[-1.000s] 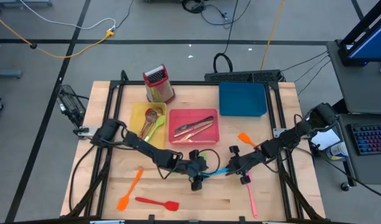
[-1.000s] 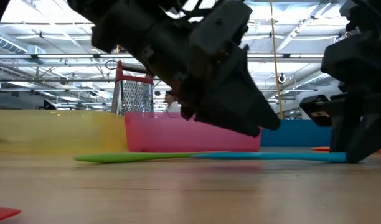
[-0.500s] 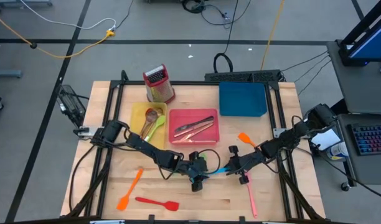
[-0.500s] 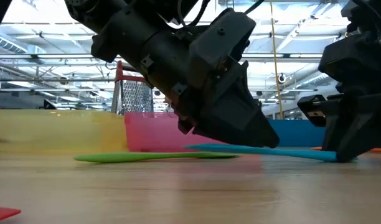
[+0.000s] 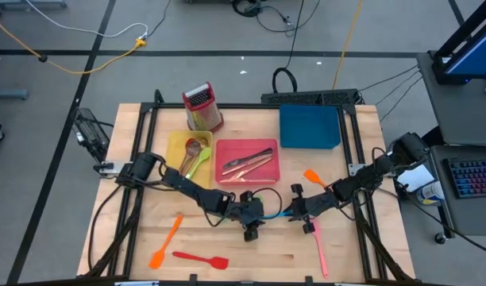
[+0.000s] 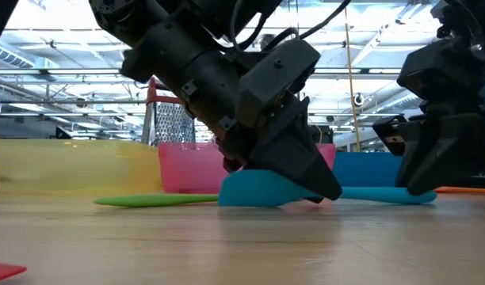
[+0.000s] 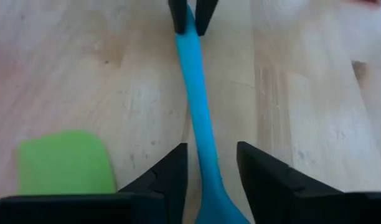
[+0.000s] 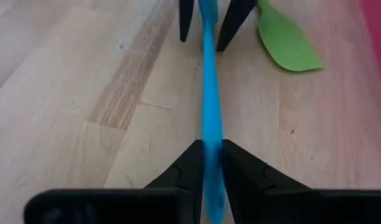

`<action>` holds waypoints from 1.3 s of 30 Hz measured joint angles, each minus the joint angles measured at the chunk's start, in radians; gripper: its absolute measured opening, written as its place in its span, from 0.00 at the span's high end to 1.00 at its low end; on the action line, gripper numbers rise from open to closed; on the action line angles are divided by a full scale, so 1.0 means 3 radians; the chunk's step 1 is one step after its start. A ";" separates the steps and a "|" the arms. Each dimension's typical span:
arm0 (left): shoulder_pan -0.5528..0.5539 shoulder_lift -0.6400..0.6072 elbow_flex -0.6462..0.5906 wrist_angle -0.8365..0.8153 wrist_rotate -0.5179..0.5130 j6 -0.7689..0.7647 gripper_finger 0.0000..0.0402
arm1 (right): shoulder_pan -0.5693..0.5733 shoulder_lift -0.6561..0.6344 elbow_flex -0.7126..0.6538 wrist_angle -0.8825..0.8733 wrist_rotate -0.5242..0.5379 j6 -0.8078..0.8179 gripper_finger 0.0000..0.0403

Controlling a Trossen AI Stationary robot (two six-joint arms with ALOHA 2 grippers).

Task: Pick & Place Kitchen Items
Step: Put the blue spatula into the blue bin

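A blue spatula (image 5: pixel 279 214) stretches between my two grippers near the table's middle front. My right gripper (image 8: pixel 212 146) is shut on its handle end. My left gripper (image 7: pixel 212 149) is open, one finger on each side of the spatula's widening blade end, with narrow gaps showing. In the low view the blue blade (image 6: pixel 258 190) sits low under my left gripper (image 6: pixel 306 178); whether it touches the table cannot be told. A green spatula (image 7: pixel 63 162) lies flat on the table beside it. My right gripper pinches the blue spatula's handle (image 8: pixel 210 134) near its free end between its two fingers. It comes from the table's right side, slanting down, with the fingers lying along the handle. The handle runs straight out toward my left gripper.
Yellow tray (image 5: pixel 175 159), pink tray (image 5: pixel 247 171) and blue tray (image 5: pixel 309 127) stand behind, with a box grater (image 5: pixel 202 107) behind the yellow and pink ones. An orange spatula (image 5: pixel 165 242), a red one (image 5: pixel 199 258), a pink utensil (image 5: pixel 320 250) and another orange one (image 5: pixel 313 176) lie on the table.
My right gripper has tipped, raising the blue spatula's free end off the table where it lay level. My left gripper has come down over the blade end, which now shows broad beneath it. The green spatula has stayed put.
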 joint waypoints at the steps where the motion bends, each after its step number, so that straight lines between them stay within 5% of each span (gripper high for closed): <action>1: 0.0009 0.0000 0.0000 -0.0005 0.0017 -0.0005 0.68 | 0.0000 0.0000 0.0000 0.0005 0.0000 0.0001 0.89; 10: 0.0056 -0.0011 0.0003 -0.0146 0.0079 -0.0034 0.95 | 0.0001 -0.0009 0.0005 0.0035 -0.0017 0.0003 0.95; 24: 0.0039 -0.0007 0.0004 -0.0099 -0.0038 -0.0084 0.96 | 0.0004 -0.0010 0.0005 0.0359 -0.0046 -0.0172 0.85; 39: -0.0083 -0.0351 0.0001 0.0004 -0.0630 0.0201 0.96 | 0.0003 -0.0698 0.0010 0.0078 -0.0036 -0.0204 0.63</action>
